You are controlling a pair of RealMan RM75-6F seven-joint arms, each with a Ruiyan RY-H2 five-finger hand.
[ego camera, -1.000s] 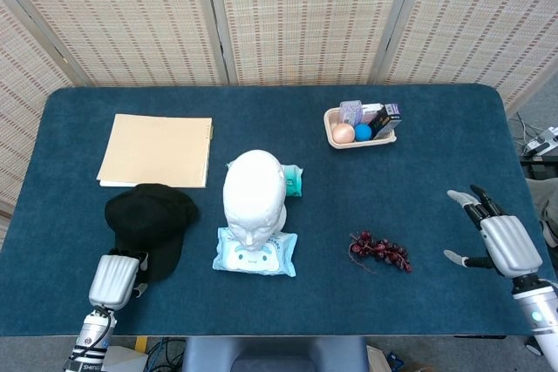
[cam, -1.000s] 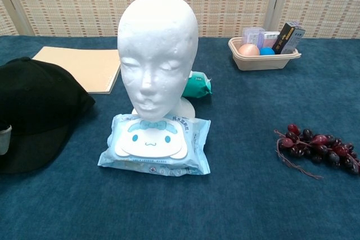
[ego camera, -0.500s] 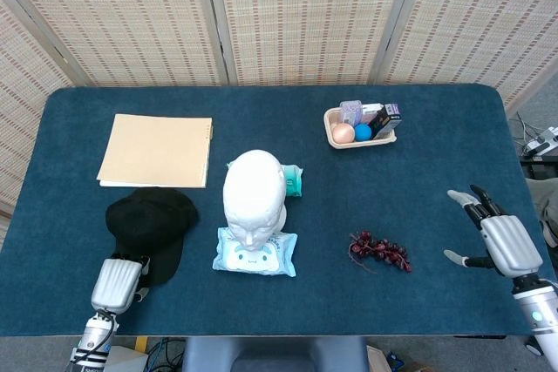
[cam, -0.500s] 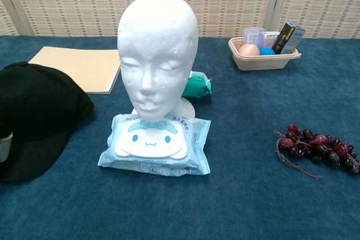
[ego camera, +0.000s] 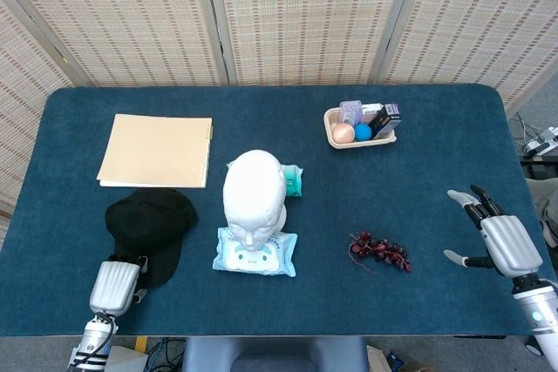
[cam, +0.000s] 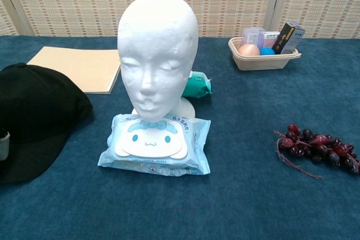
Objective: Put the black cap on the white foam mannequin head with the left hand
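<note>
Black cap (ego camera: 150, 219) lies on the blue table (ego camera: 436, 137) at the near left, crown up, brim toward the table's front edge; in the chest view the cap (cam: 34, 113) fills the left margin, well left of the mannequin head. Left hand (ego camera: 116, 283) sits at the cap's near brim edge, back of hand up, fingertips reaching onto or under the dark brim; whether it actually grasps the cap, cannot tell — fingers are hidden against the black fabric. Only a sliver of that hand (cam: 3, 144) shows at the chest view's left edge. White foam mannequin head (ego camera: 254, 193) stands upright mid-table, face toward the robot, bare on top. Just in front of its base, a light-blue wet-wipe pack (cam: 154, 144) with a cartoon face lies flat; a small teal packet (cam: 197, 85) rests behind the head on the right. Tan folder (ego camera: 157, 150) lies flat behind the cap, near but apart. Beige tray (ego camera: 335, 138) at far centre-right holds small boxes and two balls, one peach, one blue. Bunch of dark red grapes (ego camera: 379, 251) lies right of the wipes. Right hand (ego camera: 497, 237) hovers at the far right, fingers spread, holding nothing.
</note>
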